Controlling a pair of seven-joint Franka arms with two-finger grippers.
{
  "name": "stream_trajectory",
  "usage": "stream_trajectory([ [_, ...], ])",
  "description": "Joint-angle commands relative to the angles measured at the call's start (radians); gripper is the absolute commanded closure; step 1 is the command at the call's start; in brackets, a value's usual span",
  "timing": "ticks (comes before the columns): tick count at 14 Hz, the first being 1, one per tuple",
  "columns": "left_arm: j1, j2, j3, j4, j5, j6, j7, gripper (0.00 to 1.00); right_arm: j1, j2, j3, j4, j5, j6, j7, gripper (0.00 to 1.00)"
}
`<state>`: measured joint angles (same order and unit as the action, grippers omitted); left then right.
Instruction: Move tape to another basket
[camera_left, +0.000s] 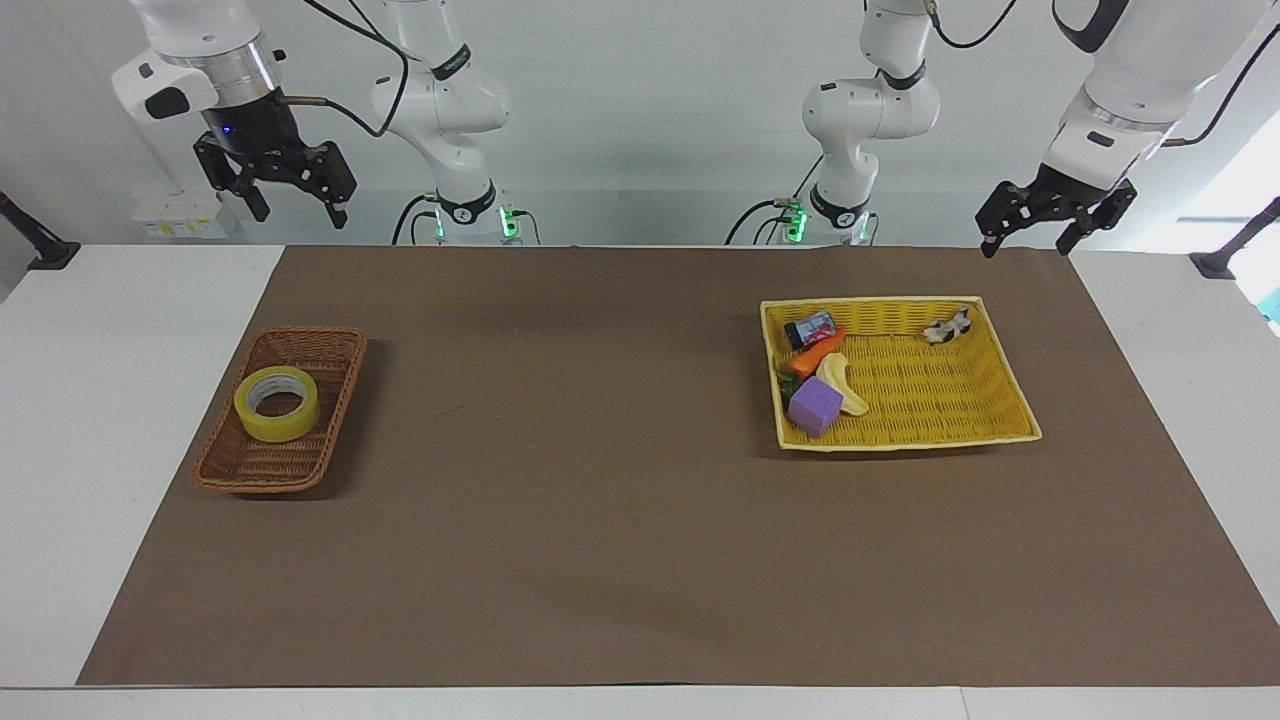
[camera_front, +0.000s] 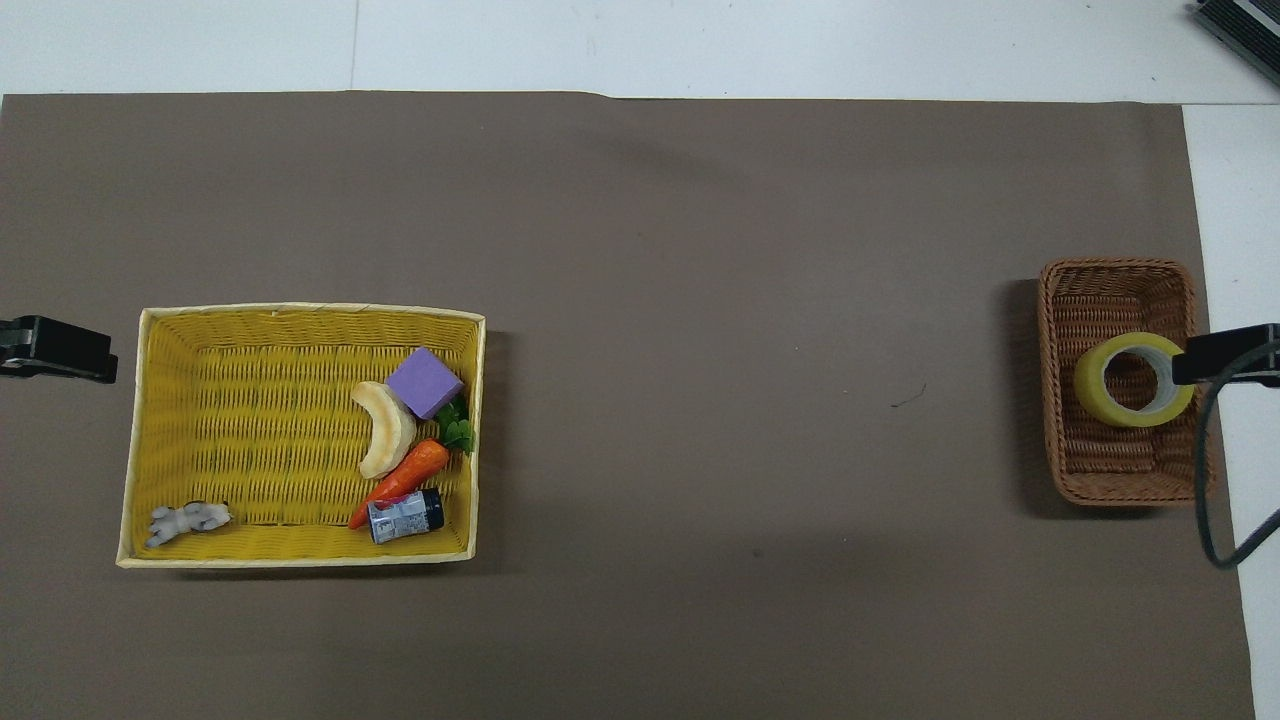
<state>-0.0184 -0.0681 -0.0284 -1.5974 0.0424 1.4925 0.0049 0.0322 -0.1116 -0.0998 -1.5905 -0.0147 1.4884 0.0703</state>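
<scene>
Wicker basket holding tape

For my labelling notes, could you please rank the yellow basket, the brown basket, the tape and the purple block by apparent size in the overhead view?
1. Yellow basket
2. Brown basket
3. Tape
4. Purple block, only somewhat smaller than the tape

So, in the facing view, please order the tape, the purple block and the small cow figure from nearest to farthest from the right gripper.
From the right gripper:
1. Tape, in the brown basket.
2. Purple block, in the yellow basket.
3. Cow figure, same basket, toward the left arm's end.
</scene>
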Motion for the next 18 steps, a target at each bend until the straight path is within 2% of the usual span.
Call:
stream_trajectory([
  [1,0.0,0.004,0.001,0.017,0.011,-0.018,0.006,0.0,-0.046,0.017,-0.012,0.015,0.044,-0.02,0.0,0.0],
  [10,0.0,0.004,0.001,0.017,0.011,-0.018,0.006,0.0,-0.048,0.018,-0.014,0.009,0.022,0.032,-0.037,0.0],
  [16,0.0,0.004,0.001,0.019,0.011,-0.018,0.006,0.0,-0.043,0.013,-0.011,0.003,0.024,0.021,-0.044,0.0],
  [18,0.0,0.004,0.001,0.019,0.011,-0.018,0.006,0.0,-0.04,0.012,-0.011,0.004,0.022,-0.008,-0.113,0.0],
])
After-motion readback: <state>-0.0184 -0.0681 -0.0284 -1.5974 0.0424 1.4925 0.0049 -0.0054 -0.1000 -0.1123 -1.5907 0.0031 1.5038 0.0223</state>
